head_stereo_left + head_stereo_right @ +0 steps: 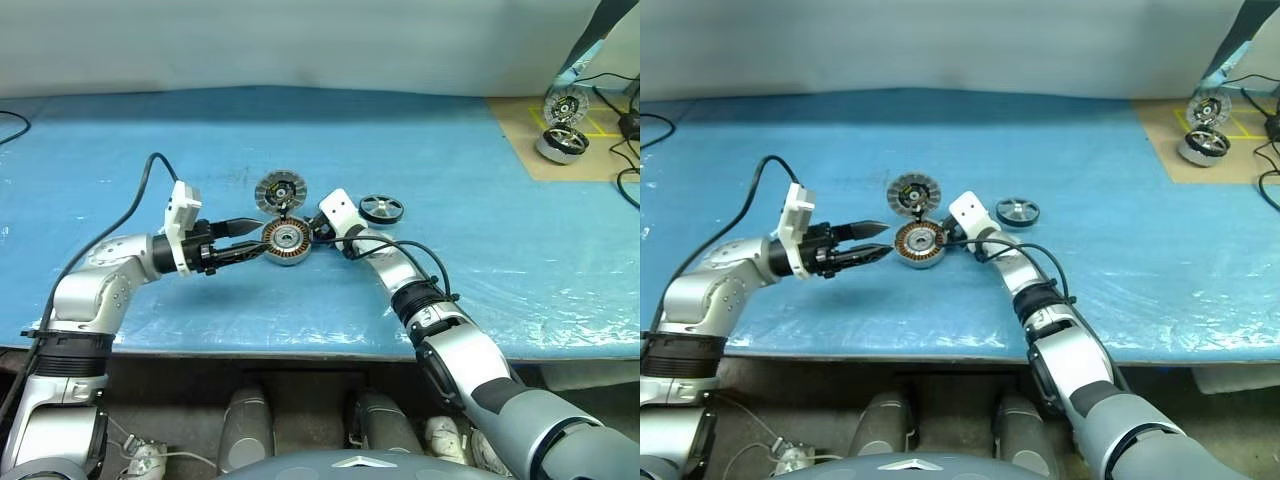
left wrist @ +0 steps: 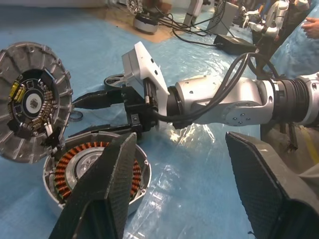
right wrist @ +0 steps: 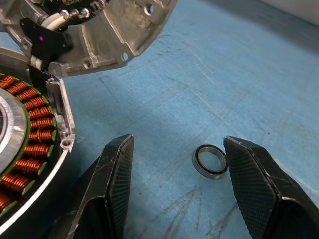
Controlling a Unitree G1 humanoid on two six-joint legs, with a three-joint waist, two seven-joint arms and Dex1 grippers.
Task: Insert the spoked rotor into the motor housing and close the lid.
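Blue plastic-covered tabletop [image 1: 480, 270]. Near its middle lies the motor housing [image 1: 285, 241], a round silver-grey cup with a ring of copper-orange windings around a silvery centre, open side up. Touching its far edge stands the lid [image 1: 279, 190], a silver-grey disc tilted up on edge, segmented face with dark hub toward the robot. The spoked rotor [image 1: 381, 208], a small wheel with thin silvery spokes and a dark rim, lies flat to the right of both, apart from them.

Left tool [image 1: 240, 241]: black fingers spread, holding nothing, tips just beside the housing's left rim.

Right tool [image 3: 174, 184]: fingers spread, empty, low over the tabletop beside the housing's right rim. A small dark metal ring [image 3: 210, 160] lies on the sheet between its fingertips.
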